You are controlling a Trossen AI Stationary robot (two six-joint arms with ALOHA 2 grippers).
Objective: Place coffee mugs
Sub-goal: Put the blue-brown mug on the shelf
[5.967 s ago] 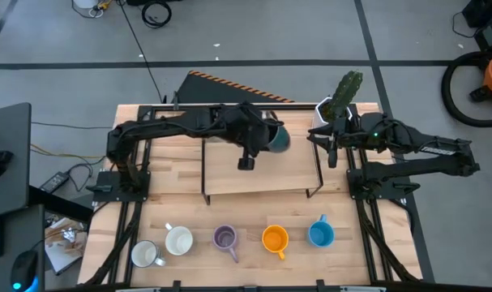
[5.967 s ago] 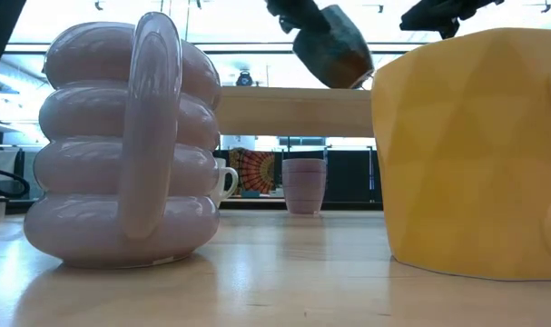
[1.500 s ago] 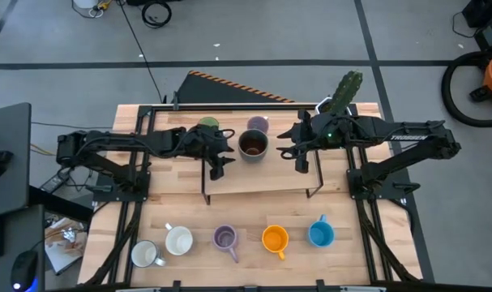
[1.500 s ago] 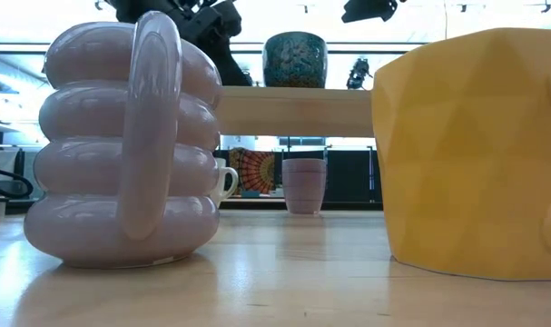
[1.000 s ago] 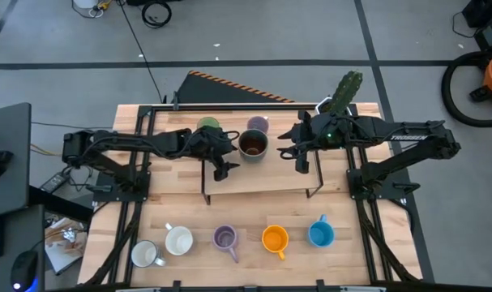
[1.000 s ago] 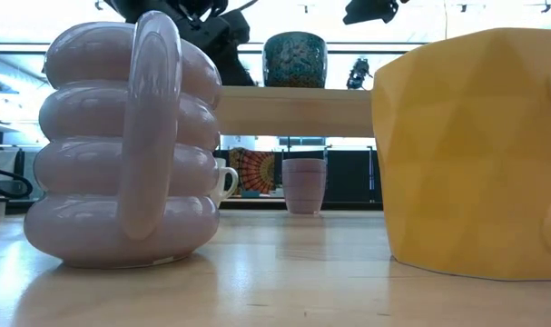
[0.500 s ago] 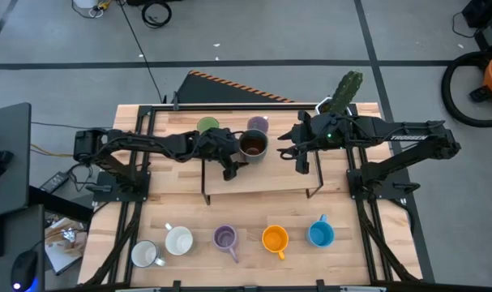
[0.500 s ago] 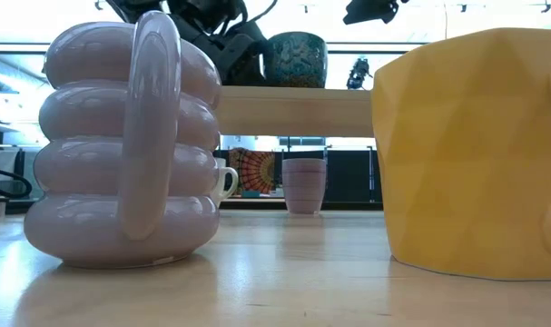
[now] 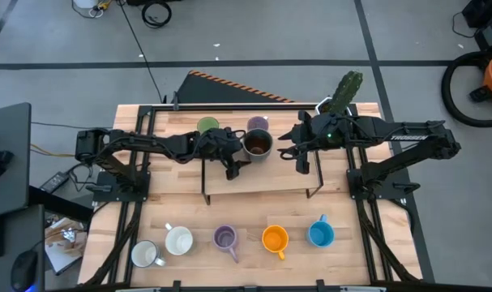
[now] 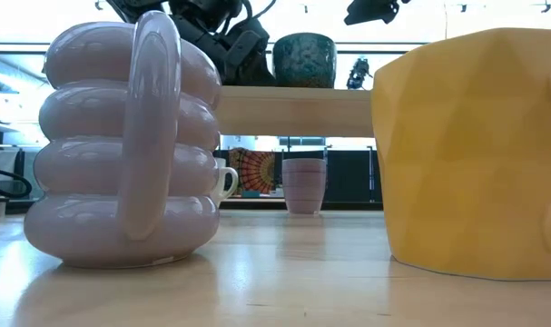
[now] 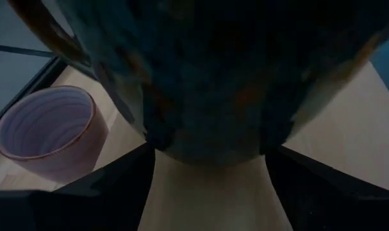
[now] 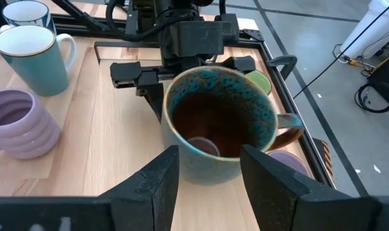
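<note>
The dark brown mug (image 9: 257,143) with a blue-green glaze stands upright on the raised wooden shelf (image 9: 270,180), its handle (image 12: 289,128) toward the far edge. My left gripper (image 9: 239,156) reaches it from the table's left, open, one finger on each side of its lower body (image 11: 210,96). My right gripper (image 9: 301,161) hangs open above the shelf, right of the mug (image 12: 213,122), holding nothing. A green mug (image 9: 207,126) and a lilac mug (image 9: 258,123) stand by the shelf's far edge. My left gripper has the mug's lower wall (image 11: 157,136) between its two spread fingers, which come almost level from the table's left. In the left wrist view both fingers (image 11: 120,173) lie against the mug's sides. The mug stands upright with its base on the shelf.
Along the near edge stand a white mug, a teal mug with a white inside, a lilac mug (image 9: 224,238), an orange mug (image 9: 275,239) and a blue mug (image 9: 319,234). A white pot with a green cactus (image 9: 343,93) sits at the far right corner. Bare shelf lies near of the dark mug.
My left gripper has gone toward the table's right edge and a little down, up to the dark brown mug, staying open. The mug has slid a short way toward the right along the shelf, still upright.
</note>
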